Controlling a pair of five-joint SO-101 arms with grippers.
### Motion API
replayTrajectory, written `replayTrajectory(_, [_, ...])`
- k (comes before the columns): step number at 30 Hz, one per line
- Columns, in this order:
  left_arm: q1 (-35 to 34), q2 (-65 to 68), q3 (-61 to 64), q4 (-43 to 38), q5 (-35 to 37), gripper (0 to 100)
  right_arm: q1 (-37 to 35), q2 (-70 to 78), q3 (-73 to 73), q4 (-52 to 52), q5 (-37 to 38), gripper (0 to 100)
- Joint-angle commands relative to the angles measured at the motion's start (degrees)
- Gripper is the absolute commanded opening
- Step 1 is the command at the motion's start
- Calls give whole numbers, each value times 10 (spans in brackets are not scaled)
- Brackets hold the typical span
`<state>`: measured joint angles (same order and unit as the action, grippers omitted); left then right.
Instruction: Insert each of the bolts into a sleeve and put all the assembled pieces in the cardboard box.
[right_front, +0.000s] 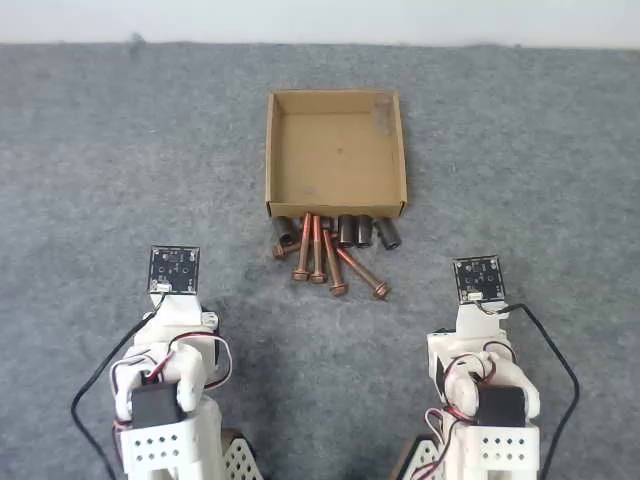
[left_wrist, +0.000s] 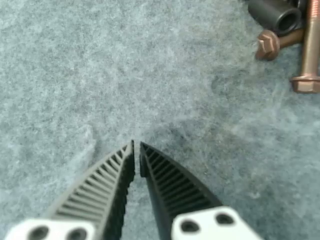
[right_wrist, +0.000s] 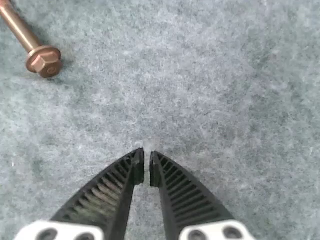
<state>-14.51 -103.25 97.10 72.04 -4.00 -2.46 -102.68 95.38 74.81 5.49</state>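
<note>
An open cardboard box (right_front: 273, 150) sits at the table's far middle with nothing inside it. Just in front of it lie several copper bolts (right_front: 317, 250) and several dark sleeves (right_front: 347, 230) in a loose heap. My left gripper (left_wrist: 137, 146) is shut over bare grey felt, with a sleeve (left_wrist: 276, 15) and two bolt heads (left_wrist: 305, 82) off to one side. My right gripper (right_wrist: 146, 153) is also shut over the felt, apart from a bolt head (right_wrist: 44, 60). In the high view both arms rest near the front, the left arm (right_front: 172, 340) and the right arm (right_front: 480, 345).
Grey felt (right_front: 120, 170) covers the whole table. A white wall strip runs along the far edge. Cables trail by each arm's base near the front edge.
</note>
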Motion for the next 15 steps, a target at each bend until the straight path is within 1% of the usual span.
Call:
replayTrajectory(1, [4, -11, -6, 3, -4, 20, 7, -8, 11, 1, -3, 7])
replayTrajectory(8, [4, -11, -6, 2, -4, 21, 10, -8, 11, 1, -4, 7])
replayTrajectory(12, [0, -11, -6, -29, -4, 22, 9, -8, 11, 1, -2, 8])
replayTrajectory(15, [-13, -11, -9, -34, -3, 22, 7, -8, 11, 1, -2, 9])
